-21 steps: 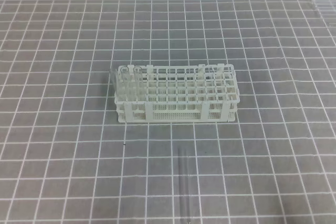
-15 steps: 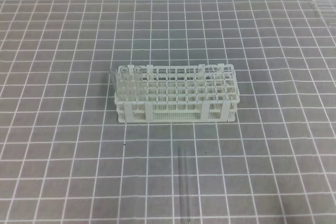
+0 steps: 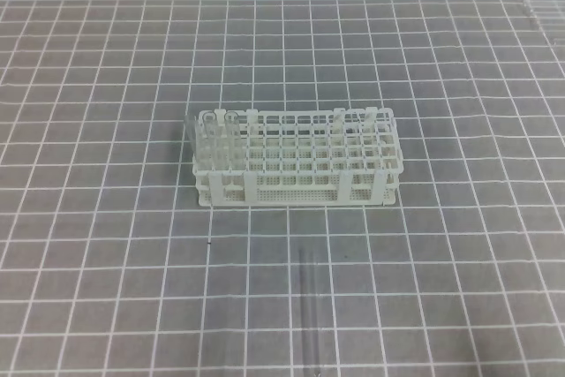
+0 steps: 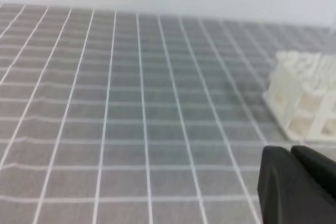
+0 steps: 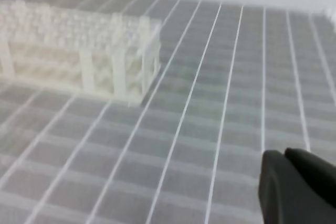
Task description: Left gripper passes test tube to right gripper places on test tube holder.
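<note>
exterior high: the test tube holder (image 3: 297, 158) stands mid-mat; the test tube (image 3: 311, 311) lies flat at its 6 o'clock, apart. left wrist: the left gripper (image 4: 290, 153), fingers together, empty. right wrist: the right gripper (image 5: 285, 156), likewise closed and empty, holder at 10 o'clock.

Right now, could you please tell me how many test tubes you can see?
4, as far as I can tell: one test tube lying on the mat in front of the test tube holder, and three standing tubes at its left end. Clear glass may hide others.
</note>
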Controlling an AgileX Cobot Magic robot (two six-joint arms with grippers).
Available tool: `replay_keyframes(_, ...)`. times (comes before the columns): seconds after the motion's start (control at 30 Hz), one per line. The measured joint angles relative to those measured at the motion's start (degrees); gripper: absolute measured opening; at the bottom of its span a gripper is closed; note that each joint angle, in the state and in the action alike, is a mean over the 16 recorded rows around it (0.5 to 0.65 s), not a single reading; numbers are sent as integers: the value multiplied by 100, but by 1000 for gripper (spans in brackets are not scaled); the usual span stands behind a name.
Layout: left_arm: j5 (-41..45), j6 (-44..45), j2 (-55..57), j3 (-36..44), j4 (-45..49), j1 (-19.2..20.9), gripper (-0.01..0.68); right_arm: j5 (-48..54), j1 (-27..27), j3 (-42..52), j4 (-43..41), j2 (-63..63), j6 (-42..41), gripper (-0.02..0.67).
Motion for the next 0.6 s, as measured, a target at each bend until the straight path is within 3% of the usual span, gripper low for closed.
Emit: replay_keyframes(0.6,-1317,-665,15,-17,-375,0,-2,-1317,0,-4,2806,0,-27,-13)
